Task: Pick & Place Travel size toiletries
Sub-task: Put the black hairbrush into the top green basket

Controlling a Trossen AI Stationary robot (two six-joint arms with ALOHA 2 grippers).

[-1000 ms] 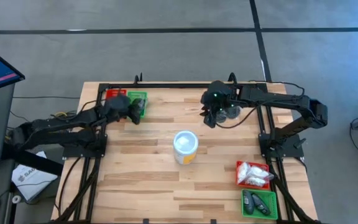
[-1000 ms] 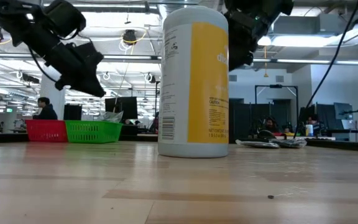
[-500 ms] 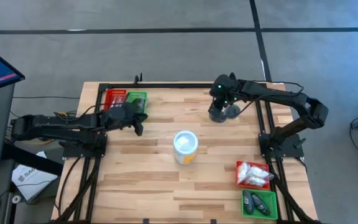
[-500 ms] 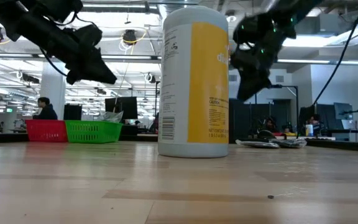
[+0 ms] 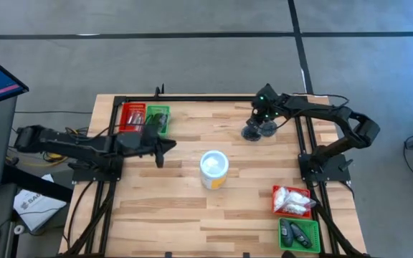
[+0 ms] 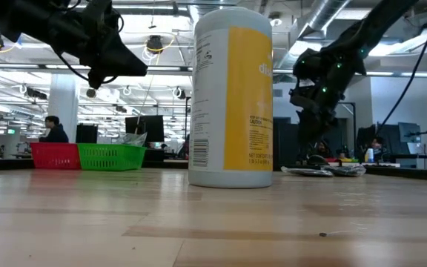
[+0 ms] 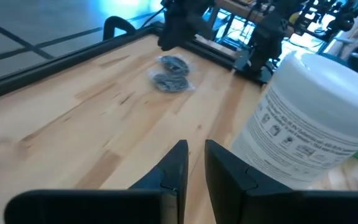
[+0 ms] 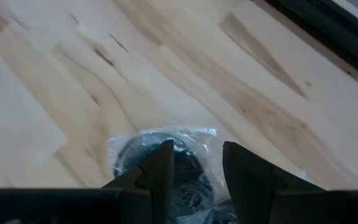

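The right gripper [image 8: 194,171] hung parted, unloaded, over the bagged dark grey pieces [image 5: 257,130] at the table's two o'clock; likely light, crinkly, slippery, best pinched mid-bag; the left gripper [image 7: 194,163], nearly closed, held nothing

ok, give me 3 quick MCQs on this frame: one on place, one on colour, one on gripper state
1. Where is the right gripper?
A. over the green tray near the left arm
B. over the dark wrapped pieces at the table's far right
C. over the cup

2. What colours are the two trays at the table's near right corner?
A. red and green
B. blue and yellow
C. both white

3. How do the right gripper's fingers stand?
A. clamped on the cup
B. shut, empty
C. apart, on either side of a wrapped dark piece

Answers:
1 B: the high view puts the right gripper above the dark pieces.
2 A: red tray with sachets, green tray below it.
3 C: in the right wrist view the fingers stand spread over the piece, not closed on it.
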